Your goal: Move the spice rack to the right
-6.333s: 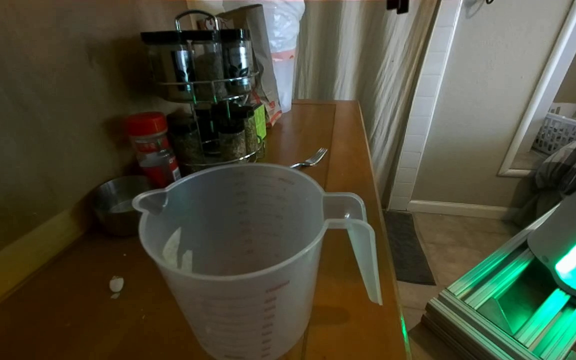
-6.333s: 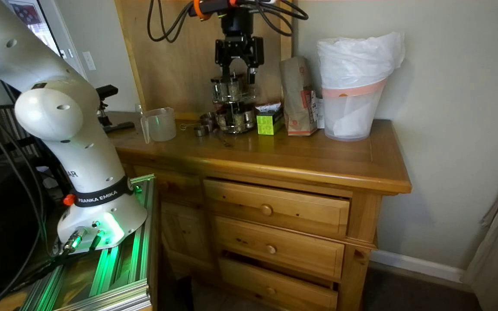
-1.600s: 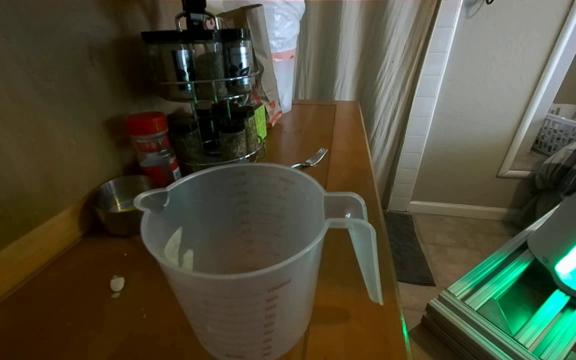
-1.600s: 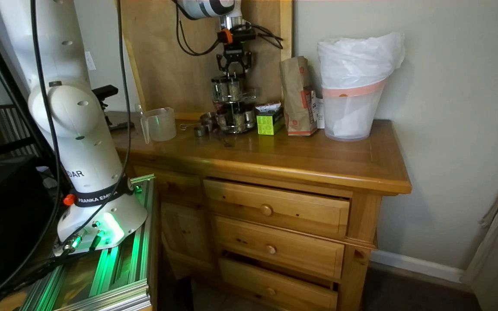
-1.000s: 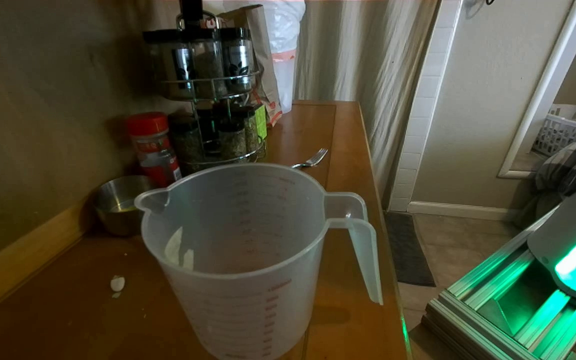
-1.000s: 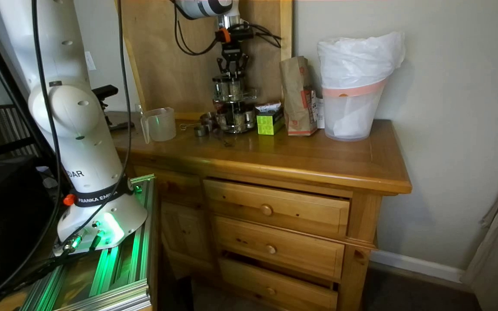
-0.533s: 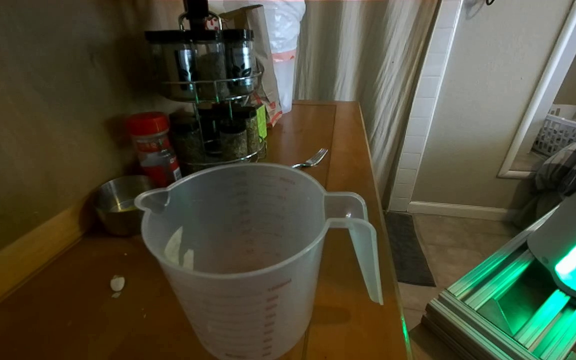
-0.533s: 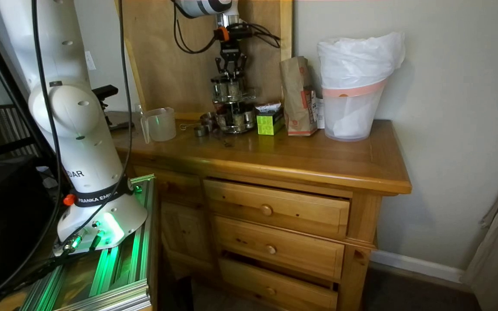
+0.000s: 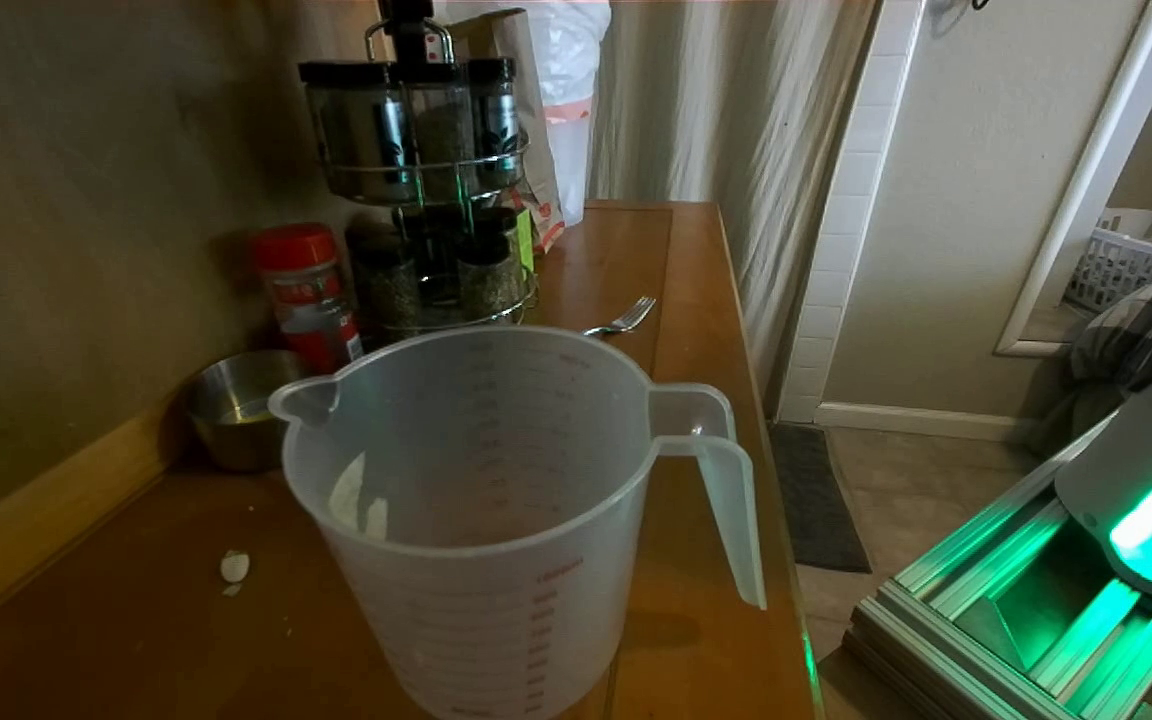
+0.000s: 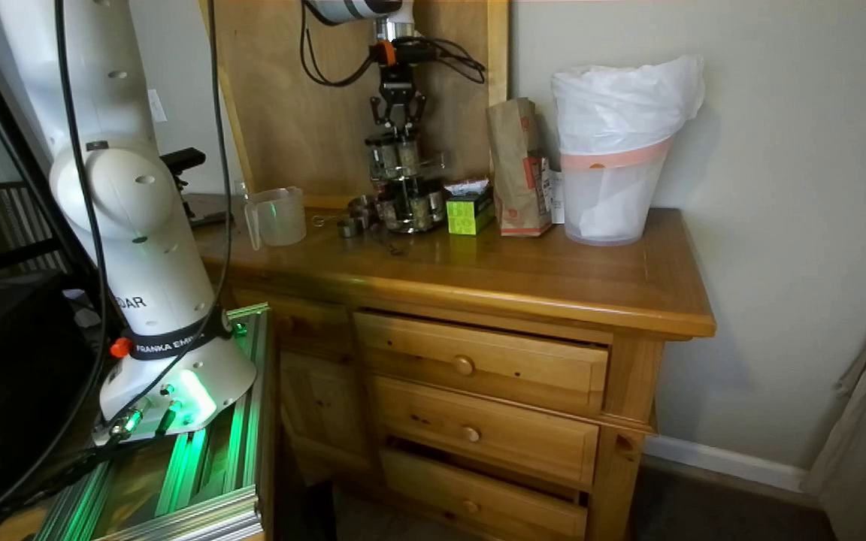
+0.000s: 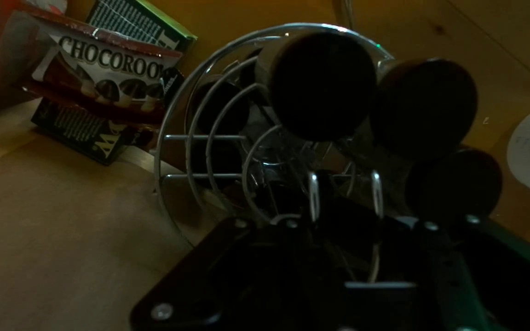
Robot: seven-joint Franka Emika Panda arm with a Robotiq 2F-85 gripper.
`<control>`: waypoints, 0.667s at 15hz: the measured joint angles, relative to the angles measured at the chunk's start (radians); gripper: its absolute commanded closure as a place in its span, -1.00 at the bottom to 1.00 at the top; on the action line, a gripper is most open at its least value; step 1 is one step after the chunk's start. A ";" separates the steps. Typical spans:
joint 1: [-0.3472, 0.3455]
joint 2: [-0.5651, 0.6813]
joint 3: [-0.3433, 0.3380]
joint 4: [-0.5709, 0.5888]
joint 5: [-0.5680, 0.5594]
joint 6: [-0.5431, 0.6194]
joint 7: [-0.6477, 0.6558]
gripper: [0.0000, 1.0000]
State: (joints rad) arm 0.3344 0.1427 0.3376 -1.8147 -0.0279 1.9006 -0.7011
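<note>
The spice rack (image 9: 421,168) is a two-tier wire carousel of small glass jars with dark lids, standing upright by the wall in both exterior views. Its wire handle (image 11: 313,197) rises in an arch from the top. From above, my gripper (image 10: 398,129) reaches down to that arch, jaws drawn together on it. In an exterior view the dark fingers (image 9: 408,35) cover the middle of the arch. The wrist view is very dark, so the exact contact between pads and wire is hidden. Whether the rack's base touches the dresser top cannot be told.
A translucent measuring jug (image 9: 476,620) stands in front of the rack, with a red-capped jar (image 9: 298,250) and metal cup (image 9: 246,410) beside it. A fork (image 9: 626,317) lies near. A green box (image 10: 467,218), paper bag (image 10: 519,165) and lined bin (image 10: 606,188) follow along the dresser.
Several seconds ago the gripper hung open above the rack; it has since come down and shut on the handle. In the last half second the rack has shifted slightly and seems to have turned.
</note>
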 measured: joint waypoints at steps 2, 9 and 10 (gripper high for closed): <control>0.000 0.001 0.000 0.005 0.000 -0.016 -0.001 0.97; 0.000 0.004 0.001 0.038 0.005 -0.086 -0.023 0.97; 0.000 0.004 0.001 0.049 0.008 -0.107 -0.031 0.97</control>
State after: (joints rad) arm 0.3343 0.1469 0.3384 -1.7654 -0.0195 1.7938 -0.7319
